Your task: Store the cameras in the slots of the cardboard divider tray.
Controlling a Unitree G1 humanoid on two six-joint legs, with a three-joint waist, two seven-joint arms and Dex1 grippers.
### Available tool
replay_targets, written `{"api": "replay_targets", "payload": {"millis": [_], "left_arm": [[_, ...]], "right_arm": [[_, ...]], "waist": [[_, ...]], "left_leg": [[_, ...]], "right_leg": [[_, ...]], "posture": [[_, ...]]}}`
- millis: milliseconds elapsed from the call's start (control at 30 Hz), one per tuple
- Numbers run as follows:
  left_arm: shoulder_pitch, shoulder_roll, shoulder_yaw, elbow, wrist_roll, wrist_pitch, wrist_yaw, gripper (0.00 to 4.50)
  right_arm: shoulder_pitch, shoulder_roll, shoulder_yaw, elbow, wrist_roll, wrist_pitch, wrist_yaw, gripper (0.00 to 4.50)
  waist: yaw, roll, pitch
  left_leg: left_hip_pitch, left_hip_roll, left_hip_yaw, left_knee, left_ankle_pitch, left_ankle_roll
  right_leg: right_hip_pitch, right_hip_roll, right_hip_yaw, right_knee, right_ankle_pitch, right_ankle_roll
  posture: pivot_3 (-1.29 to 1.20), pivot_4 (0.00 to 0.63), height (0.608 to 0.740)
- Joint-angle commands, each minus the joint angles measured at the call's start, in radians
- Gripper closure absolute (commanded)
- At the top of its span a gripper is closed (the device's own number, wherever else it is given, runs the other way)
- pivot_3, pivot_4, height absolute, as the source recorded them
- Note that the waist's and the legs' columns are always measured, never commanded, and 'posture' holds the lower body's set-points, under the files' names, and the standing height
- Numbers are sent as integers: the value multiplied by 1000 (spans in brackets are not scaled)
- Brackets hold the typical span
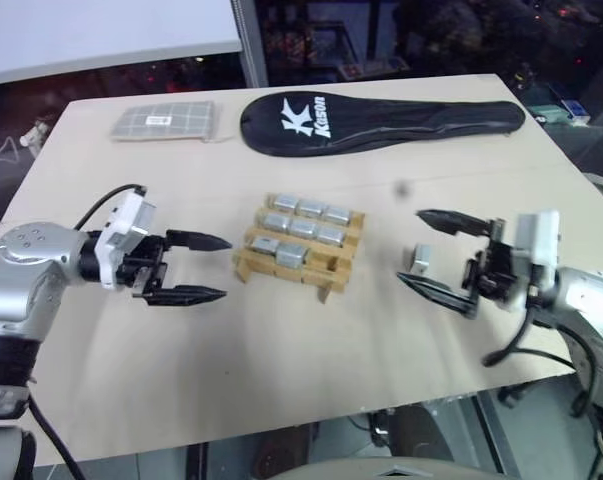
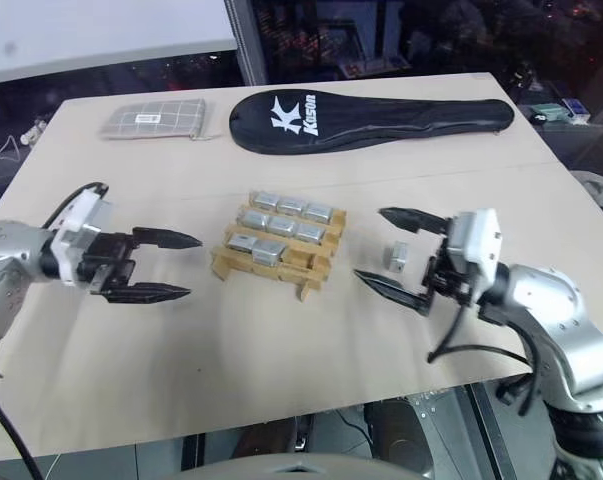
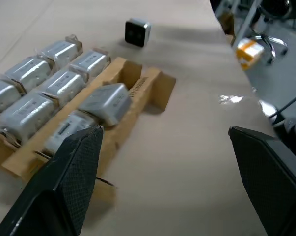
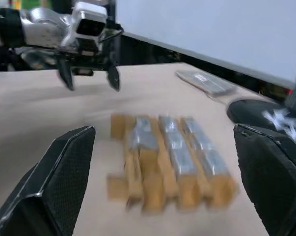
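The cardboard divider tray point(image 1: 324, 272) sits mid-table with several silver cameras point(image 1: 301, 228) in its slots; one front camera point(image 3: 106, 101) lies tilted across its slot. A loose camera point(image 1: 421, 259) stands on the table to the right of the tray, black lens face showing point(image 3: 137, 32). My left gripper point(image 1: 211, 268) hovers open and empty just left of the tray, pointing at it. My right gripper point(image 1: 413, 247) is open wide on the tray's right, its fingers spanning above the loose camera without touching it.
A long black racket cover point(image 1: 381, 120) lies across the back of the table and a flat grey gridded packet point(image 1: 166, 122) at the back left. The table's front edge point(image 1: 281, 425) runs close below both arms.
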Motion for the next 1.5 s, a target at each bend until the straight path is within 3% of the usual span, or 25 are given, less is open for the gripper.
{"api": "replay_targets", "payload": {"millis": [33,167,433,733,1067,1167,1367,1400,1500], "left_arm": [[96,22,186,-140,-36,84,86,281],[252,-5,403,-244,-35,148,148,281],[411,-34,635,-447,-65,286,195,281],[489,-60,712,-501,-41,333,177,281],[467,-69,720,-488,-64,344,172,281],[466,-72,714,-477,-58,339,164,216],[451,-67,702,-449,-50,331,146,216],[448,-66,700,-445,-50,330,143,216],[442,-66,697,-440,-47,332,136,216]], "right_arm": [[-135,40,134,99,-146,-2,-33,0],[-291,123,301,249,-295,-2,-39,0],[-415,253,446,467,-388,56,-6,0],[-506,371,492,630,-533,-36,-46,0],[-509,388,475,654,-568,-29,-36,0],[-506,390,475,651,-569,-36,-31,826],[-506,398,465,639,-570,-33,-28,3536],[-508,398,461,633,-568,-27,-27,3743],[-511,398,455,620,-563,-10,-25,3745]], "waist": [[-2,0,0],[-5,0,0],[-1,0,0],[-14,0,0],[-27,0,0],[-27,0,0],[-27,0,0],[-27,0,0],[-27,0,0]], "left_leg": [[0,0,1,0,0,0],[-1,0,1,-1,0,0],[-3,-2,0,-5,0,-1],[-1,-2,1,-11,2,-4],[-1,-2,-1,-12,2,-4],[-1,-2,-1,-12,2,-4],[0,-2,-1,-12,2,-4],[0,-2,-1,-12,2,-4],[1,-2,-1,-12,3,-5]], "right_leg": [[0,0,1,0,0,0],[-2,0,2,0,0,0],[-5,-3,1,-1,3,-4],[-7,-2,1,-1,3,-5],[-7,-2,2,-1,3,-5],[-7,-2,2,-1,3,-5],[-7,-2,2,-1,3,-5],[-7,-2,2,0,3,-5],[-7,-1,2,0,3,-5]], "posture": [[0,150,740],[0,150,740],[0,150,740],[0,150,740],[0,150,740],[0,150,740],[0,150,740],[0,150,740],[0,150,740]]}}
